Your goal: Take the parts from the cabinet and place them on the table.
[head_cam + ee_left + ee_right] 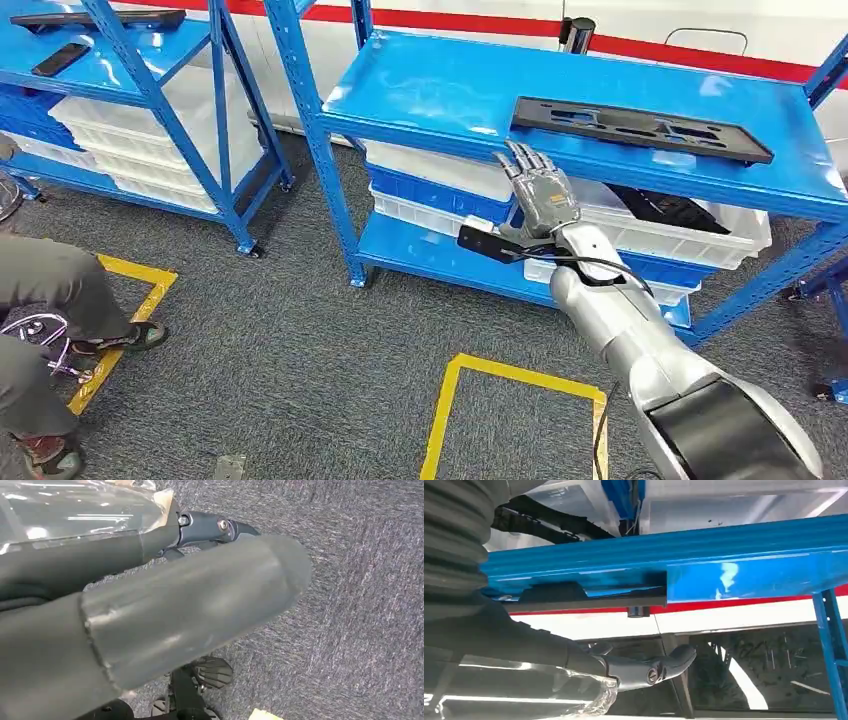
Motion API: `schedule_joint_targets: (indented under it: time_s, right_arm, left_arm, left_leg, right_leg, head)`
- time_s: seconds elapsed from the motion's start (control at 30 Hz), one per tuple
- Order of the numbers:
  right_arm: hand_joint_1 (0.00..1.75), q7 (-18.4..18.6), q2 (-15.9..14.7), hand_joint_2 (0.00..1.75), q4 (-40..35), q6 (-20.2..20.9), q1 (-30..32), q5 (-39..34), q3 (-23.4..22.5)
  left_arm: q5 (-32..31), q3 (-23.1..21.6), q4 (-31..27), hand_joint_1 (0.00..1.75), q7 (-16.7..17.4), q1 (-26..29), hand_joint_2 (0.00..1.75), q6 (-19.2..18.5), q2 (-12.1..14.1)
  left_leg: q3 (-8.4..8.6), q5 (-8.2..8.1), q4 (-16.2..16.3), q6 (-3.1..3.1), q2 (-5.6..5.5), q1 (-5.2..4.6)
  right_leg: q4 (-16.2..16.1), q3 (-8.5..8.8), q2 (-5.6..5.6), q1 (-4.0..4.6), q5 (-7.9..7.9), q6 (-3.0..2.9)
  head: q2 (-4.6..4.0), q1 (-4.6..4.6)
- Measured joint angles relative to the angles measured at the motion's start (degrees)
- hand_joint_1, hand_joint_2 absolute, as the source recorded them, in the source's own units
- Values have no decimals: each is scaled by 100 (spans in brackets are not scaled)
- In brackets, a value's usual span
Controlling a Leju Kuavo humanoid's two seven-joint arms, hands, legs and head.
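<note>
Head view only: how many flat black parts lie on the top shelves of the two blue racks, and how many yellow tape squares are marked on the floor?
Flat black parts: 3
Yellow tape squares: 2
Total: 5

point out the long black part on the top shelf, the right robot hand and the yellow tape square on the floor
long black part [640,129], head view, middle of its flat top face
right robot hand [545,192], head view, back of the hand
yellow tape square [441,420], head view, its left strip
</note>
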Motion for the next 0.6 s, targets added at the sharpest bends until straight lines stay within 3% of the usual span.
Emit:
schedule_joint_targets:
  time_s: [0.6]
  right_arm:
    - [0,149,-107,175,-9,-157,-7,59,-129]
  left_arm:
    - [-7,-2,2,0,122,0,0,-72,-4]
  left_leg:
    - [-1,0,1,0,1,-2]
  right_leg:
    - [0,0,1,0,0,0]
  head:
    - [0,0]
